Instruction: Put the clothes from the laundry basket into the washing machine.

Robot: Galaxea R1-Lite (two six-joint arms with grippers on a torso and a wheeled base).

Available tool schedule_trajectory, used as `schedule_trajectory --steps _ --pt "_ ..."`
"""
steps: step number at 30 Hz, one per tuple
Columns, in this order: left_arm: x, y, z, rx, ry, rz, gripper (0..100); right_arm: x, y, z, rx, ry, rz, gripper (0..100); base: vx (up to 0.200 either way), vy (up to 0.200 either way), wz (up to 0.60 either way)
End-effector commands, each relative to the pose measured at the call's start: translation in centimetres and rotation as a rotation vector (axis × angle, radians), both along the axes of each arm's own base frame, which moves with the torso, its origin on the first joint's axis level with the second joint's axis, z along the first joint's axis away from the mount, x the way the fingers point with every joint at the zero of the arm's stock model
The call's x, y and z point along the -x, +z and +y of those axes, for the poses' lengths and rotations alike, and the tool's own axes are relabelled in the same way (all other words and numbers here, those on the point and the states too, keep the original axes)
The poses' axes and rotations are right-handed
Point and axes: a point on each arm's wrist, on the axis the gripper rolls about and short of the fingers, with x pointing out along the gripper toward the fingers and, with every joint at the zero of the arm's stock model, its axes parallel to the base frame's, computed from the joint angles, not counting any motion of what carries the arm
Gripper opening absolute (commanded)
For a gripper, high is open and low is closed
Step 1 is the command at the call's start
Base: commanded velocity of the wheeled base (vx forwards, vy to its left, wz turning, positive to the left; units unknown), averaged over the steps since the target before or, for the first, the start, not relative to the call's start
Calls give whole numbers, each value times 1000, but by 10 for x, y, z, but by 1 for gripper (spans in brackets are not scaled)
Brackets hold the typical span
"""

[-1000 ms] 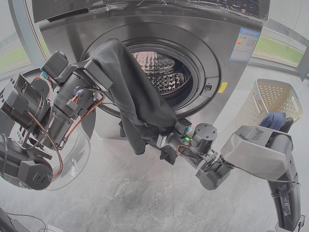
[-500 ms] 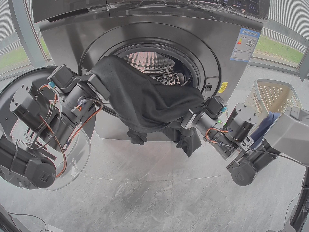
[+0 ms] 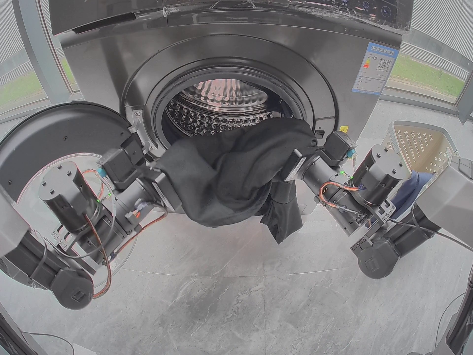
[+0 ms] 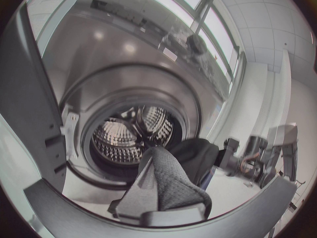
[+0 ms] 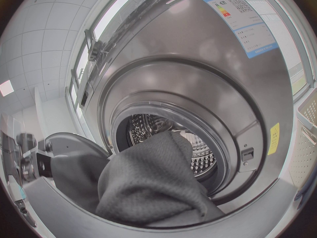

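Item: black garment (image 3: 231, 171), mesh-textured, hung in a sagging span between both grippers in front of the washing machine (image 3: 236, 45). Its upper fold lies at the lower lip of the drum opening (image 3: 217, 107), and a loose tail hangs toward the grey tiled floor (image 3: 246, 297).

Left gripper (image 3: 166, 191): closed on the garment's left end, just below and left of the opening. In the left wrist view the cloth (image 4: 171, 182) is bunched between the fingers (image 4: 140, 195).

Right gripper (image 3: 294, 162): clamped on the garment's right end at the opening's right rim, with its fingers buried under the fabric (image 5: 152, 179).

Door (image 3: 64, 129): swung open on the machine's left.

Laundry basket (image 3: 426, 146): perforated, cream, standing to the right of the machine, with a blue cloth (image 3: 408, 193) inside.
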Motion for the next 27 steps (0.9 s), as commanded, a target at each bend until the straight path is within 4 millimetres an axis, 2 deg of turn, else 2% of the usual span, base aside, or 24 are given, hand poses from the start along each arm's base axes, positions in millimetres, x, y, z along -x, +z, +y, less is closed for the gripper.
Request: schedule_trajectory --steps 1,2,3,13,14,15,16,18,27 --pt "-5 -34 -3 -68 -10 103 100 4 8 3 -16 13 -21 0 0 0 0" --pt "-7 -47 -4 -95 -9 140 100 6 8 7 -15 26 -22 0 0 0 0" --pt "-7 -51 -4 -109 -8 153 100 7 8 9 -14 30 -22 0 0 0 0" --pt "-4 -85 -3 -197 -13 258 100 9 10 17 -17 50 -33 0 0 0 0" --pt "-4 -97 -4 -222 -15 293 100 8 10 18 -16 50 -32 0 0 0 0" --pt "-4 -97 -4 -222 -15 293 100 8 10 18 -16 50 -32 0 0 0 0" --pt "-6 -112 -5 -271 -16 326 100 7 11 19 -17 49 -37 0 0 0 0" --pt "-7 -125 -5 -329 -15 342 100 6 10 19 -15 49 -36 0 0 0 0" --pt "14 -147 4 -448 -107 417 100 6 6 21 -11 52 -30 0 0 0 0"
